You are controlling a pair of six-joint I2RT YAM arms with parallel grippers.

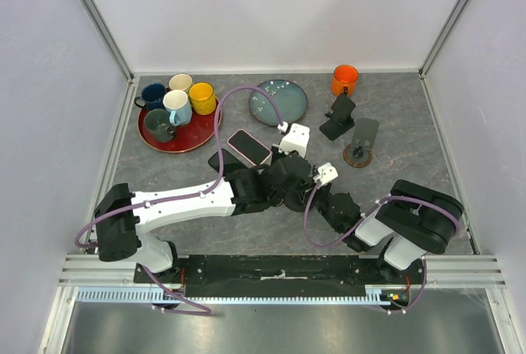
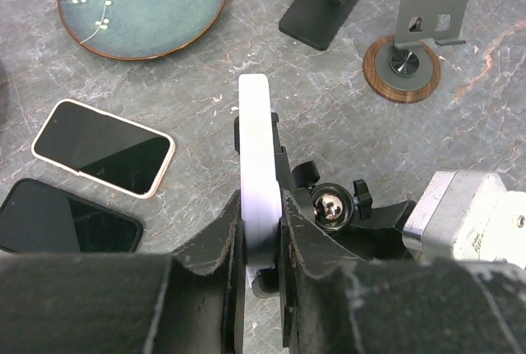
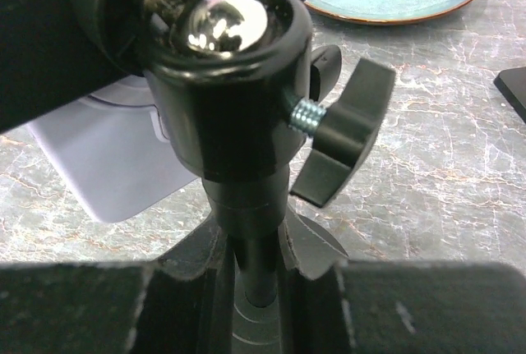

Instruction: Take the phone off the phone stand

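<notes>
Nearest, the right gripper [image 3: 251, 276] is clamping the black stem of the phone stand [image 3: 222, 50], with its jaws pressing in from both sides below the ball head. The stand's thumbscrew [image 3: 341, 144] is sticking out to the right. Just to the left, the left gripper [image 2: 261, 235] is pinching the white phone [image 2: 256, 149] by its upper end. The phone is standing edge-on above the table [image 1: 411, 165], with the stand's black cradle lying against its right face; whether it is sitting clear of that cradle is not showing. Farther left, a black phone [image 2: 62, 218] and then a pink-cased phone [image 2: 103, 147] are lying flat. Beyond them a blue-green plate [image 2: 144, 1] is resting, with a black stand [image 2: 322, 9] and a grey stand [image 2: 403, 66] on a round wooden base to its right. At the far left a red tray [image 1: 189, 139] is carrying mugs [image 1: 202, 97], and an orange mug [image 1: 345, 80] is standing farthest back.
</notes>
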